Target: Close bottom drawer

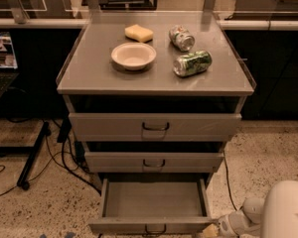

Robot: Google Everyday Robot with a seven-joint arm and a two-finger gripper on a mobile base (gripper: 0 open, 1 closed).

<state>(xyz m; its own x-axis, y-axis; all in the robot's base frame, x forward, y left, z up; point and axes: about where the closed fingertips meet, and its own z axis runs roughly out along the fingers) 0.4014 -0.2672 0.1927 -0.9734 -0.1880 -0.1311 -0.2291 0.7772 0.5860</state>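
Note:
The bottom drawer point(151, 201) of the grey metal cabinet stands pulled far out and is empty inside. Its front panel point(149, 226) with a small dark wire handle point(155, 229) lies at the lower edge of the camera view. My gripper point(212, 229) is low at the bottom right, just beside the right end of the drawer's front panel, with the white arm point(283, 212) behind it. The two drawers above, the middle one point(154, 161) and the top one point(155, 126), sit slightly out.
On the cabinet top point(89, 76) are a white bowl point(133, 55), a yellow sponge point(139, 32) and two cans point(192, 63), point(181, 37). A black stand leg point(32, 157) and cables point(64, 157) lie on the speckled floor at the left.

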